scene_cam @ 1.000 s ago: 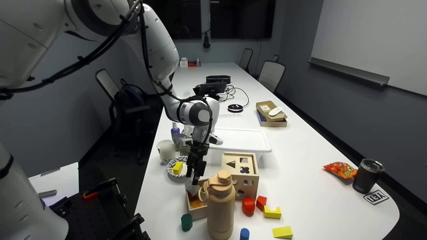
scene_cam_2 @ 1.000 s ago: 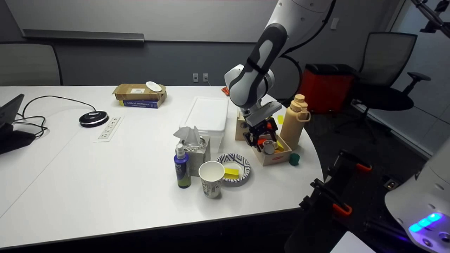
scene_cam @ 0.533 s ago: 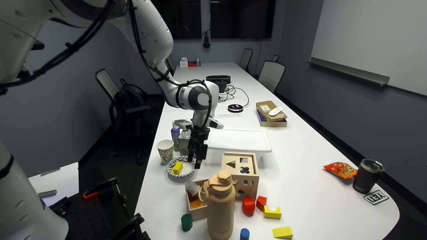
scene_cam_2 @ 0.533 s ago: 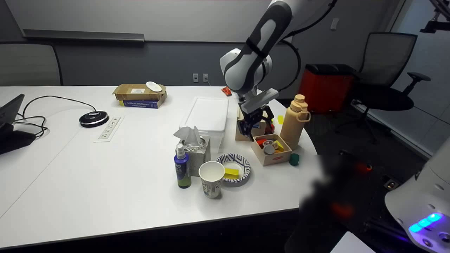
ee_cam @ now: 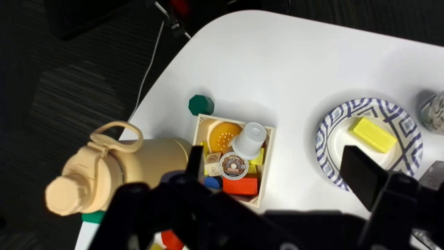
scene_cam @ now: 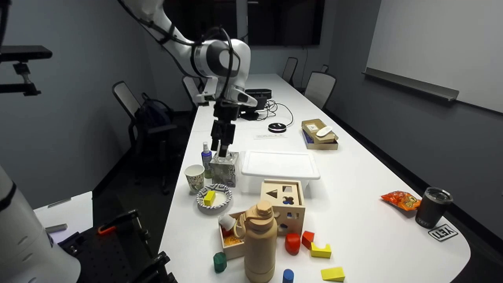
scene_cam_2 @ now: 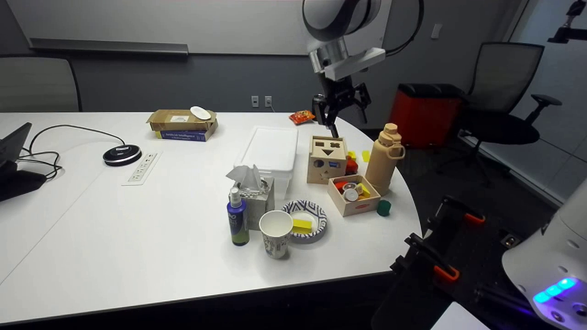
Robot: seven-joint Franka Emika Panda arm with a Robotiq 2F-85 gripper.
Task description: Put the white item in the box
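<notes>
A white pod (ee_cam: pixel 250 139) lies tilted in the small open wooden box (ee_cam: pixel 266 166), beside a labelled coffee pod (ee_cam: pixel 233 166) and several coloured blocks. The white pod also shows in both exterior views (scene_cam: pixel 226 221) (scene_cam_2: pixel 351 195). My gripper (ee_cam: pixel 274 152) is open and empty, fingers wide apart, high above the table. In an exterior view the gripper (scene_cam_2: pixel 349 124) hangs above the shape-sorter box, apart from it. The pale grey-white upright box (scene_cam_2: pixel 254 204), with a tissue sticking out, stands behind the patterned bowl (scene_cam: pixel 202 202); it also shows in an exterior view (scene_cam: pixel 224 175).
A tan bottle (scene_cam: pixel 260 243) stands against the wooden box. The wooden shape-sorter (scene_cam_2: pixel 326 160) and a white lidded bin (scene_cam_2: pixel 268 151) stand near. A paper cup (scene_cam_2: pixel 276 233) and spray bottle (scene_cam_2: pixel 237 217) stand by the tissue box. A green block (ee_cam: pixel 201 105) lies beside the wooden box.
My gripper has risen from the wooden box to high above the table, with its fingers open. The white pod stays in the wooden box.
</notes>
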